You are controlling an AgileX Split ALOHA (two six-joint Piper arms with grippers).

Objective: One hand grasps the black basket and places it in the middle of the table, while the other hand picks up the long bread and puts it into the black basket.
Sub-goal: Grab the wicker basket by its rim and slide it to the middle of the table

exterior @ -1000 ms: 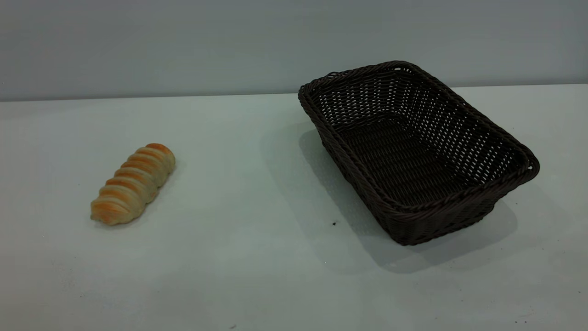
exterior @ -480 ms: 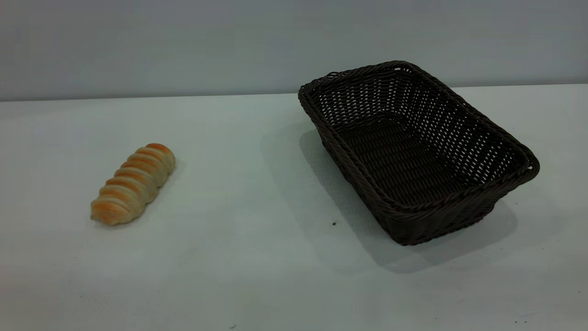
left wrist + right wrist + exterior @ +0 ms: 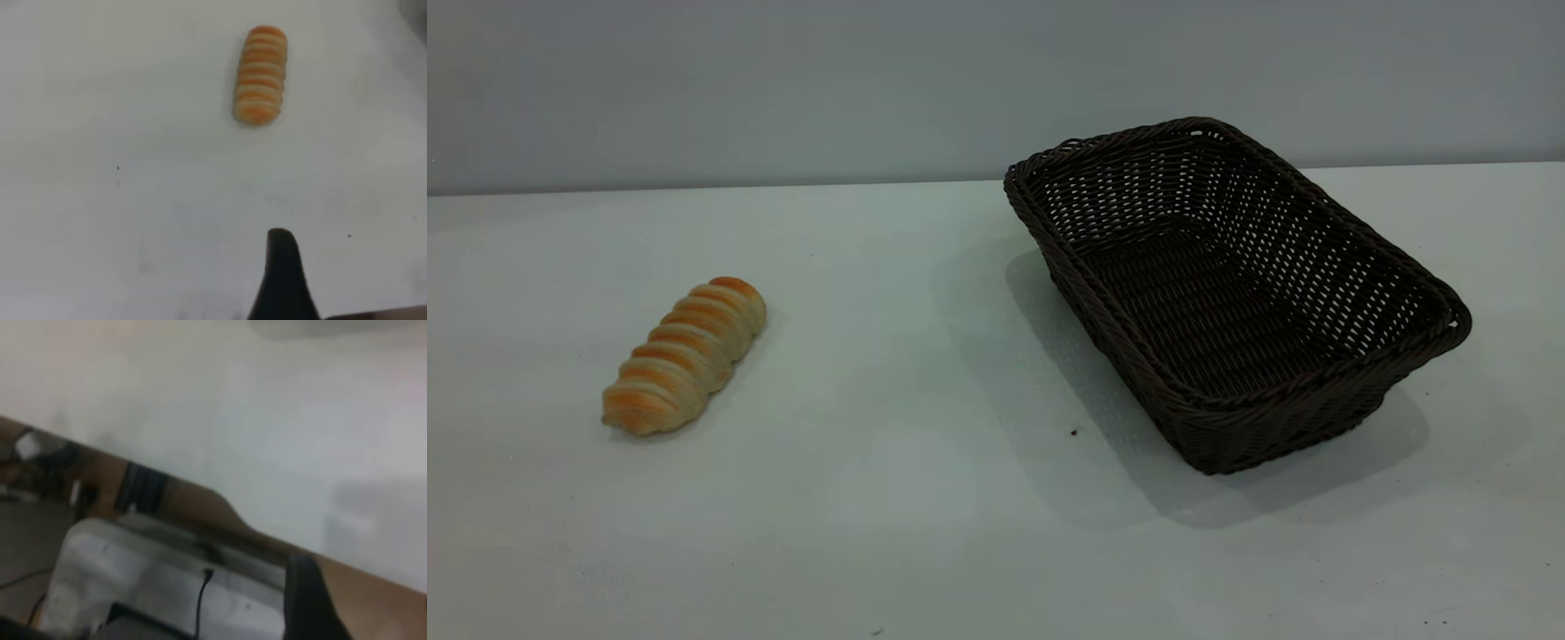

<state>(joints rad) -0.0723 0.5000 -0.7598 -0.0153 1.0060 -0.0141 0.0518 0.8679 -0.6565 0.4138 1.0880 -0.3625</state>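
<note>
The black basket stands empty on the right half of the table, set at an angle. The long bread lies on the table's left half, well apart from the basket. Neither arm shows in the exterior view. In the left wrist view a black part of my left gripper sits over bare table, and the long bread lies some way ahead of it, untouched. In the right wrist view a black part of my right gripper hangs over the table's brown edge; the basket is out of that view.
A grey wall runs behind the table's far edge. A few tiny dark specks dot the table. The right wrist view shows a white machine base with a black cable below the table's edge.
</note>
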